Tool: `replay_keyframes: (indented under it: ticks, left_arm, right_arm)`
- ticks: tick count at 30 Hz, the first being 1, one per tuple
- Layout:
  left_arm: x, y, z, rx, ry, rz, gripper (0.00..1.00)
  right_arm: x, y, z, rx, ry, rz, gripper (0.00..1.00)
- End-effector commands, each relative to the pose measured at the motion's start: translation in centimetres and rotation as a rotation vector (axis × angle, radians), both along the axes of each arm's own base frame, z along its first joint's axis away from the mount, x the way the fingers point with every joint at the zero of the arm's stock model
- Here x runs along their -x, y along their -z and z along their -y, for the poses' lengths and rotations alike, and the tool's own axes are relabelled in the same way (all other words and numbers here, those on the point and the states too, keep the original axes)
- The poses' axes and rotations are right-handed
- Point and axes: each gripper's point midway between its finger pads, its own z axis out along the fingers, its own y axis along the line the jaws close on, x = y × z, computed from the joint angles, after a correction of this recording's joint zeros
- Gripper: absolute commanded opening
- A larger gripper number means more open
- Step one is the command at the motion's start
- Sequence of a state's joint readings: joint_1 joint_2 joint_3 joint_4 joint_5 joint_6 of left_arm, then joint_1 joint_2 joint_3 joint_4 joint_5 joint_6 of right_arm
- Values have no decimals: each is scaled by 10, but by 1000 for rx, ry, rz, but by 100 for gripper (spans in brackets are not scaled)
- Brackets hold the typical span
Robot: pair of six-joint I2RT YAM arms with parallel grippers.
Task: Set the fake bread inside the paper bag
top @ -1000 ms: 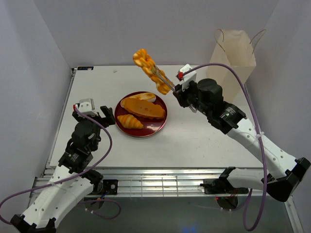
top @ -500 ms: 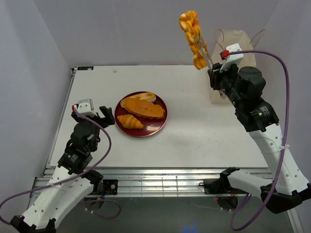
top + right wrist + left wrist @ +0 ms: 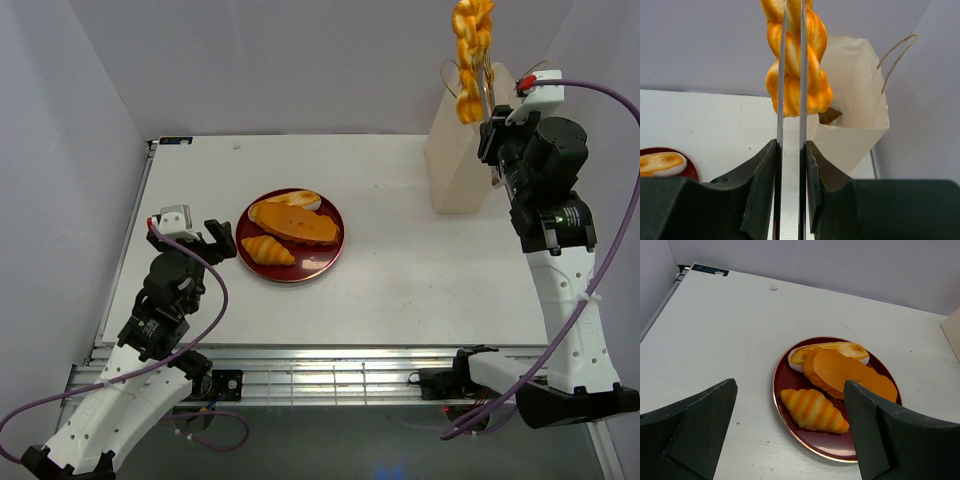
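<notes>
The right gripper (image 3: 791, 150) pinches tongs (image 3: 781, 125) clamping a twisted bread (image 3: 470, 50) above the far-right paper bag (image 3: 455, 170), which perhaps holds a bun (image 3: 829, 116). The left gripper (image 3: 205, 238) is spread beside the plate (image 3: 330, 255).

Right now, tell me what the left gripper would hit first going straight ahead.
Probably the near rim of the dark red round plate, then the striped golden toy croissant; depth is unclear.

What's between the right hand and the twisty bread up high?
Slim metal tongs: the right hand squeezes them and they pinch the twisty bread. The right wrist view shows it.
</notes>
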State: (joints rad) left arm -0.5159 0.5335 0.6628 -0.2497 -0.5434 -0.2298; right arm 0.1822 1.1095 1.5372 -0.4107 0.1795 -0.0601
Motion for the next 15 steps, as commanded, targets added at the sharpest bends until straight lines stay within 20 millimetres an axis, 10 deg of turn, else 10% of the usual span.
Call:
replay_keyframes:
  ticks: [1,15]
  left_arm:
    - [1,-8,7,25,35,24,98]
    - [1,-6,16,28,74,15,98]
  right_arm:
    - [-7,-31,8,-65,-8,83,23]
    - [-53,-18,54,-119,51,21,23]
